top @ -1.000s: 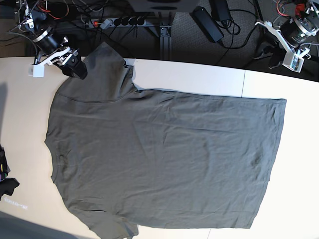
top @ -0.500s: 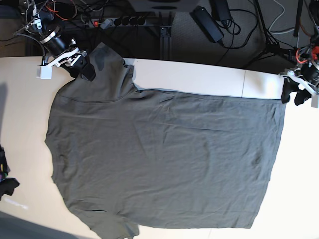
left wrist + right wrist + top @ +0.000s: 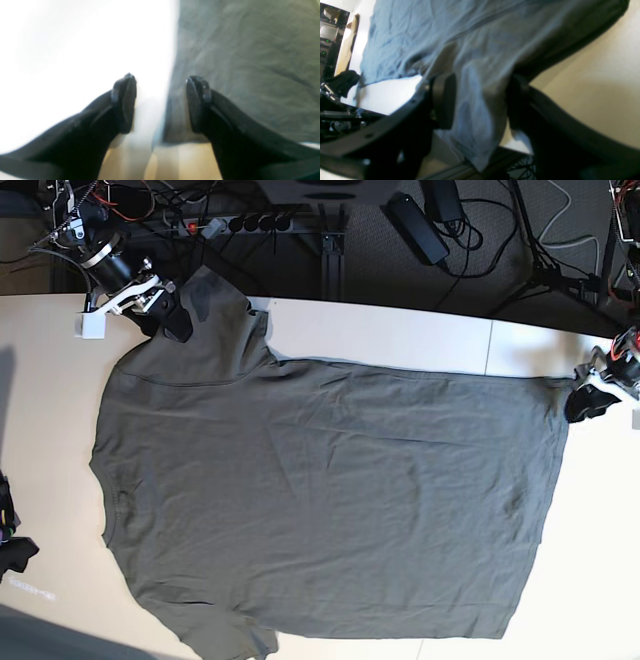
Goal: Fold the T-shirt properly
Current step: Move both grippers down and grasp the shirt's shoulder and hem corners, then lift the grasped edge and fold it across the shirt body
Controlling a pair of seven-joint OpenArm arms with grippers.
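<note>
Right gripper (image 3: 480, 100) straddles the T-shirt (image 3: 330, 510) sleeve (image 3: 480, 105), jaws apart; left gripper (image 3: 161, 102) gapes over its hem corner (image 3: 172, 130) on the table (image 3: 50, 400).

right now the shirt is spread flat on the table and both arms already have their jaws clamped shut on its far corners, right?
Not quite. The T-shirt is spread flat on the table, but the jaws are not shut. The left wrist view shows the left gripper open astride the hem edge, and the right wrist view shows the right gripper open around the sleeve.
</note>
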